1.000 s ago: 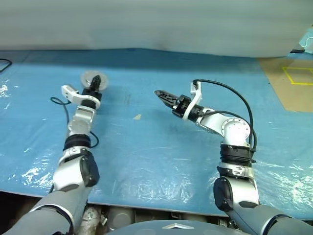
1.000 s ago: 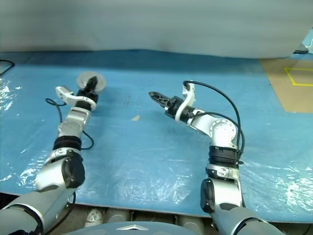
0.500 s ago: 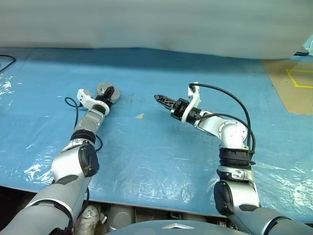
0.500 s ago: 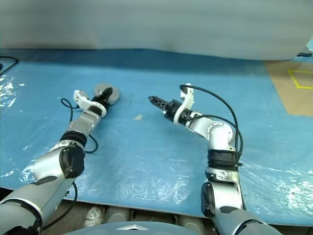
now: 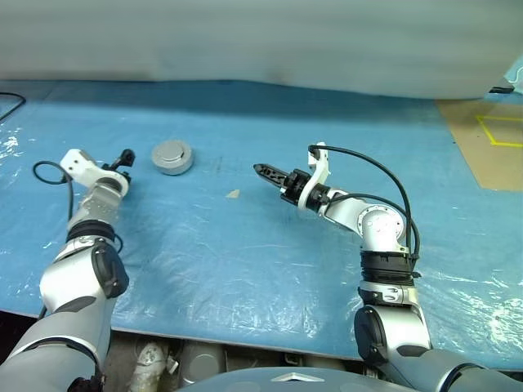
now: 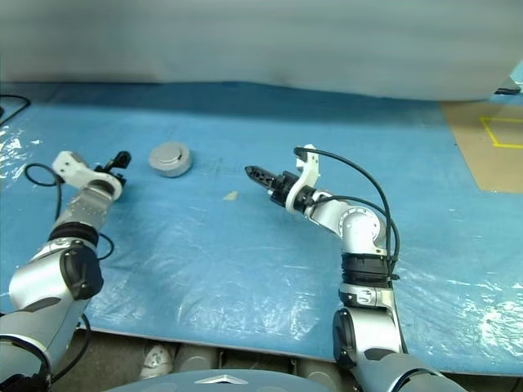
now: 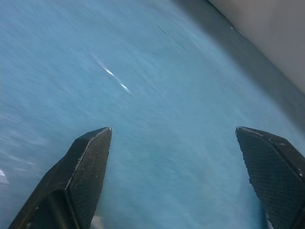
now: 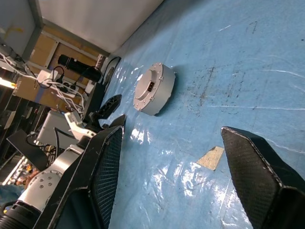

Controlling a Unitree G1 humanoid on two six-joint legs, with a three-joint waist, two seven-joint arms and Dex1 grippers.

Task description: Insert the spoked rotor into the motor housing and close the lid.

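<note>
The motor housing [image 5: 172,156] is a squat round silver body standing on the blue sheet at the far left, shown too in the right wrist view [image 8: 153,89]. A plain silver cap, the lid [image 6: 168,153], sits flat on top of it. The spoked rotor is hidden. My left gripper [image 5: 125,156] hovers a short way left of the housing, apart from it, open with nothing between its fingers [image 7: 90,157]. My right gripper [image 5: 261,170] is over the middle of the table, pointing left toward the housing, open and empty [image 8: 171,131].
A small beige scrap [image 5: 233,194] lies on the sheet between the housing and my right gripper. A brown board with yellow tape [image 5: 482,139] lies at the back right. A black cable [image 5: 10,102] runs at the far left edge.
My left gripper has opened, let go of the housing and swung away to its left. The housing stays on the sheet. My right gripper has held still. The camera shifted.
</note>
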